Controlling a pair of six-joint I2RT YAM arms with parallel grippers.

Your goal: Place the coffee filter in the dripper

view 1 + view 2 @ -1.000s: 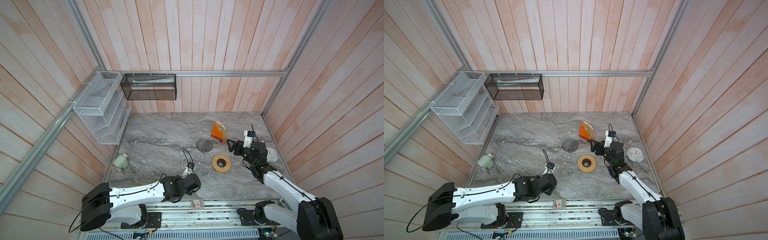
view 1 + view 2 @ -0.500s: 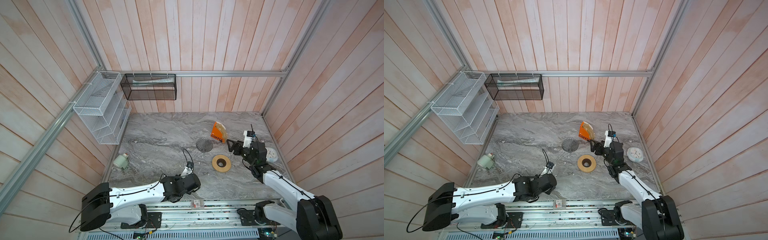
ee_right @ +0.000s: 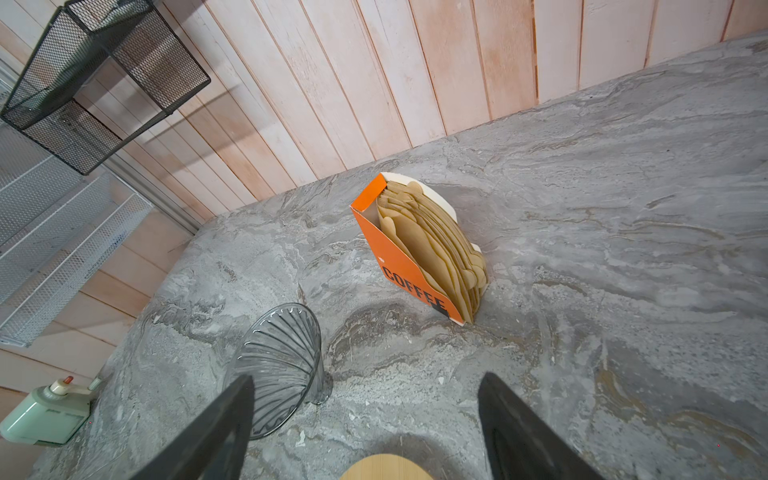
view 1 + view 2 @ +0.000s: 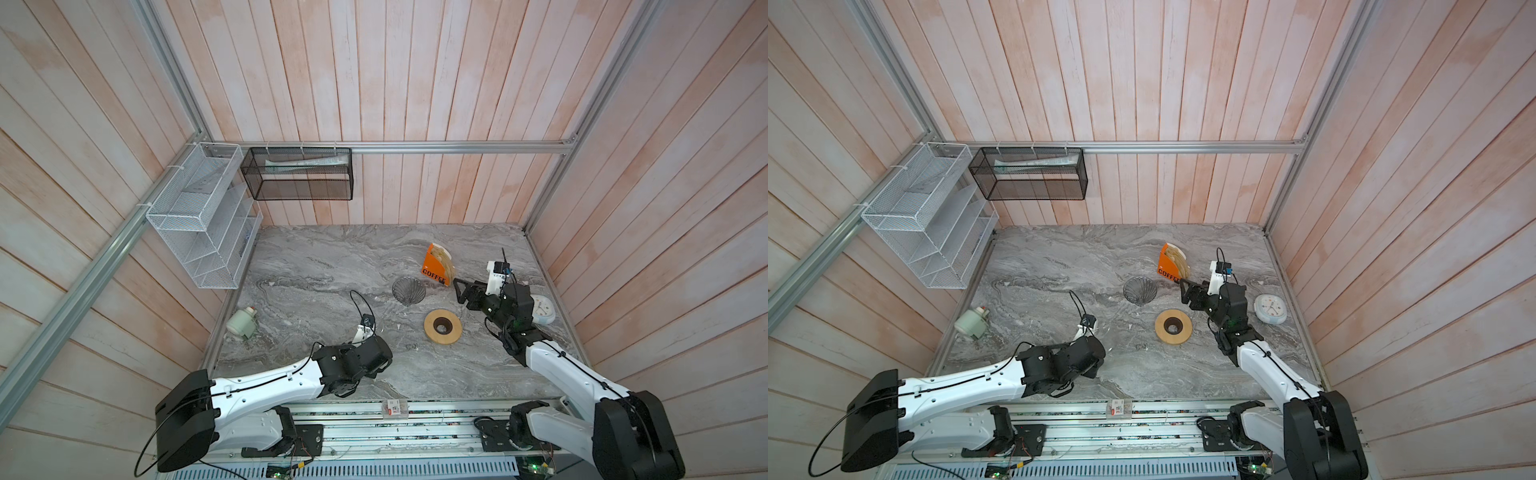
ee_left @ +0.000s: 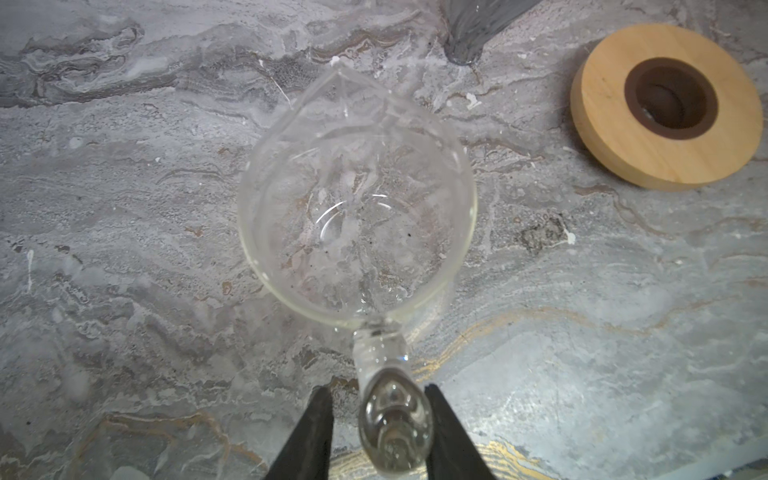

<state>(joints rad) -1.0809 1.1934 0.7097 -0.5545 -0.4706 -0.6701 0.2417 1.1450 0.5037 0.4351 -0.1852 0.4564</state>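
Plainly the fetch has not begun: the filter (image 3: 432, 249) stands with others in the box (image 3: 399, 270) just beside the dripper (image 3: 278, 365), and the right gripper (image 3: 368, 376) hovers near the dripper, jaws spread wide and empty, aimed at that box. Next, I judge, it must pinch one sheet off the stack without dragging its neighbours. Well apart from the dripper, the left gripper (image 5: 376, 387) straddles the handle (image 5: 395, 419) of the jug (image 5: 357, 216), jaws slack — only this arm has visibly shifted since a second ago.
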